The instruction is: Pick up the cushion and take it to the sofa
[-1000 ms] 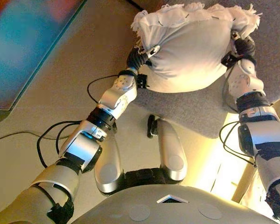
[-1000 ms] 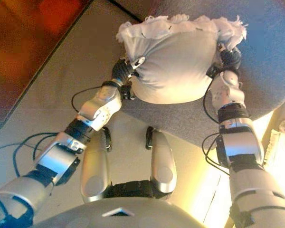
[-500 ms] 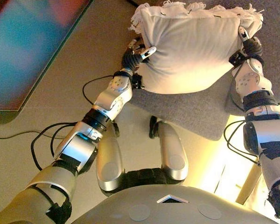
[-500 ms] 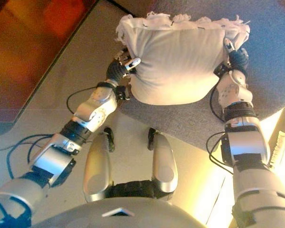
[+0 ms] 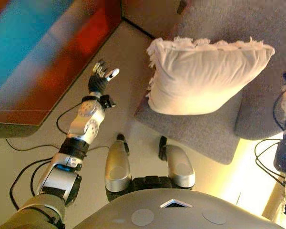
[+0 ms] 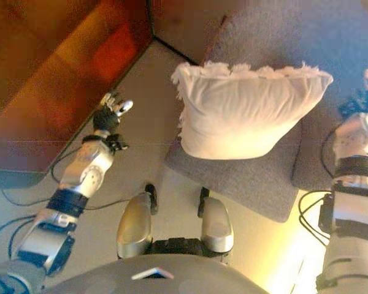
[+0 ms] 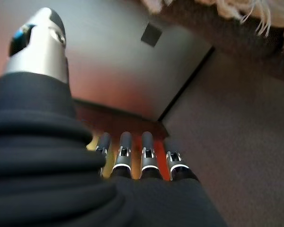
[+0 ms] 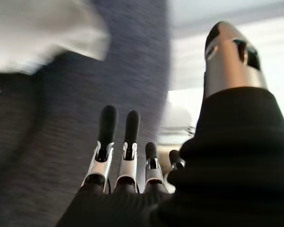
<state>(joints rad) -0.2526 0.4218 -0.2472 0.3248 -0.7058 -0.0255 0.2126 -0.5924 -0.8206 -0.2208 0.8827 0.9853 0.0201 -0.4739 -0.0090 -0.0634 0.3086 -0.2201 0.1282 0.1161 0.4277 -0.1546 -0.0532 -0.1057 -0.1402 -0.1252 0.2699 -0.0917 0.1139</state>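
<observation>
Both hands have let go; the cushion (image 5: 207, 76) now rests on the sofa (image 5: 200, 129).

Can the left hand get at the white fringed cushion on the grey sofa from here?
Probably yes. The left hand, fingers straight, hangs over bare floor beside the white fringed cushion on the grey sofa, with nothing between them.

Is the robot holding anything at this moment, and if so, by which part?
Nothing is held. The left hand and right hand are both open and apart from the cushion, which rests on the grey sofa.
</observation>
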